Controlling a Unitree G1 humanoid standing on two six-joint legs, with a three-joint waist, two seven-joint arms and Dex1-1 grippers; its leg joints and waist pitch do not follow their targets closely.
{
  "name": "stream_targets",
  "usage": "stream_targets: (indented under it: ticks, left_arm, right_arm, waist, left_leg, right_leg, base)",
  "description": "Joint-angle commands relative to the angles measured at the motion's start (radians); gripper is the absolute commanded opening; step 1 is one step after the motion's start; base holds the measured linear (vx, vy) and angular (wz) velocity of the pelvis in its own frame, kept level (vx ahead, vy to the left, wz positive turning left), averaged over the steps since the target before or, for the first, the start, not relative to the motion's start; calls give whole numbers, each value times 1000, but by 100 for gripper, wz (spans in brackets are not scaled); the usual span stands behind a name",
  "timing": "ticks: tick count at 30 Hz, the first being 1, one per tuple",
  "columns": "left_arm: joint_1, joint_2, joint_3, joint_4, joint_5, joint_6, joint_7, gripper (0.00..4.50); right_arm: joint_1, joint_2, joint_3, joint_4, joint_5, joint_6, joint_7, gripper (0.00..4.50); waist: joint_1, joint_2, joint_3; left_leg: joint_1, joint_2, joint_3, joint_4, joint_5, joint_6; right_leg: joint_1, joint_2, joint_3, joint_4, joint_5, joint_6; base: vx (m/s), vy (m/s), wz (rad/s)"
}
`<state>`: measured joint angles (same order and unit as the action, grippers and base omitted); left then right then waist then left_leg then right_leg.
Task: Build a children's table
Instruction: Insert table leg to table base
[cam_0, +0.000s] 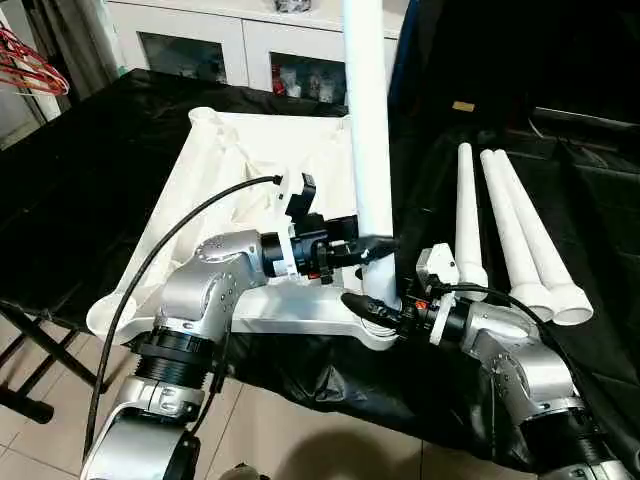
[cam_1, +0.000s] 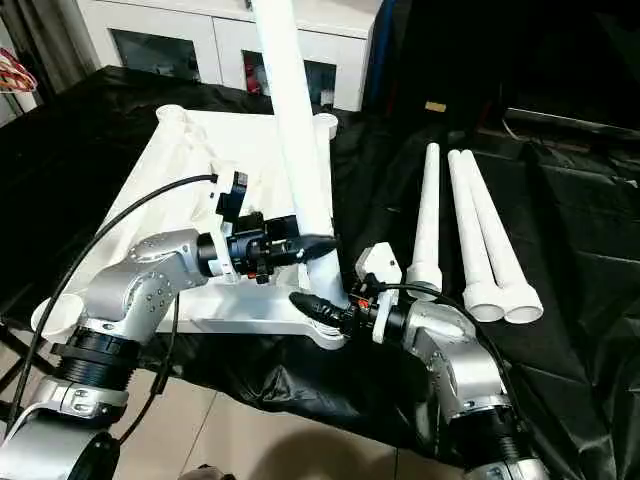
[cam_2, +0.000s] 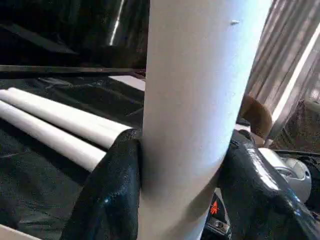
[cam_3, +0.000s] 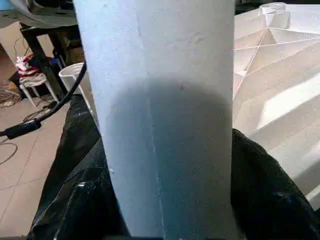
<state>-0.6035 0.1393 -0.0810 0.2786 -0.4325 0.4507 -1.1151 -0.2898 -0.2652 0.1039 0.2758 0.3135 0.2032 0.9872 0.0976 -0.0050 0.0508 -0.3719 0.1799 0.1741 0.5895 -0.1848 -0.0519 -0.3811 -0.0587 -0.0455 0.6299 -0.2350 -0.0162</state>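
Both grippers clasped one upright leg (cam_0: 368, 120) at the near corner socket of the upturned table top (cam_0: 250, 170): left gripper (cam_0: 372, 246) above, right gripper (cam_0: 372, 308) below. Its upper end ran out of view. Three spare legs (cam_0: 510, 230) lay beyond the right gripper.

We note a white ribbed table top (cam_0: 240, 160), white legs (cam_0: 520, 240) on black cloth (cam_0: 80, 190), silver forearms (cam_0: 205, 280) with black fingers (cam_2: 107, 195), and red hangers (cam_0: 30, 62).

My head cameras are looking down at the tabletop (cam_0: 240, 160); both wrist cameras are sitting close against the upright leg (cam_2: 195, 115).
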Motion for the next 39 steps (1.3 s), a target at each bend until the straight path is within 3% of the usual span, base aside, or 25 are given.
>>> stream_targets:
  ticks: [1,5,8,11,12,16,27,32,39]
  left_arm:
    - [-34,-9,-27,-9,13,-4,6,196]
    - [-45,0,-60,-1,58,-34,16,193]
    - [-51,9,-97,6,99,-62,14,190]
    - [-53,12,-115,8,116,-73,13,190]
    - [-54,13,-126,4,120,-74,9,189]
    - [-57,14,-143,-3,126,-74,3,189]
    - [-61,30,-184,2,151,-92,-22,189]
    - [-68,32,-194,15,155,-102,-31,189]
    - [-70,30,-203,27,156,-106,-38,189]
  right_arm:
    - [-15,1,-12,-17,3,-4,-16,246]
    - [-19,7,-27,-2,-25,-35,-77,246]
    - [-19,11,-49,-11,9,-9,-73,316]
    - [-12,3,-51,-33,13,1,-73,323]
    - [-4,-3,-53,-52,16,9,-76,348]
    - [14,-21,-50,-87,2,7,-91,377]
    - [61,-68,-20,-156,4,60,-69,384]
    - [74,-91,-11,-169,-30,67,-100,384]
    - [75,-104,-11,-174,-33,85,-109,384]
  waist:
    - [3,5,-66]
    - [3,9,-64]
    - [0,10,-64]
    - [-1,11,-64]
    - [0,14,-64]
    - [0,15,-64]
    - [3,20,-63]
    - [4,22,-64]
    - [2,28,-64]
  left_leg:
    - [11,51,-18,-56,-80,83]
    - [10,51,-19,-57,-82,78]
    - [10,50,-20,-57,-96,74]
    - [10,51,-19,-57,-92,75]
    - [9,50,-19,-57,-95,73]
    - [10,49,-20,-57,-98,71]
    - [10,48,-20,-57,-122,63]
    - [8,46,-19,-55,-109,63]
    - [8,46,-20,-57,-127,61]
  right_leg:
    - [57,-84,44,-61,130,-274]
    - [57,-85,44,-62,125,-269]
    - [59,-84,44,-64,112,-268]
    - [59,-84,45,-64,117,-270]
    - [60,-85,45,-64,115,-270]
    - [60,-83,45,-65,104,-263]
    - [59,-82,45,-69,73,-256]
    - [60,-82,45,-70,79,-250]
    - [58,-81,44,-75,22,-239]
  base:
    - [0,0,0]
    - [0,0,0]
    - [0,0,0]
    - [0,0,0]
    - [0,0,0]
    - [0,0,0]
    - [0,0,0]
    - [0,0,0]
    - [0,0,0]
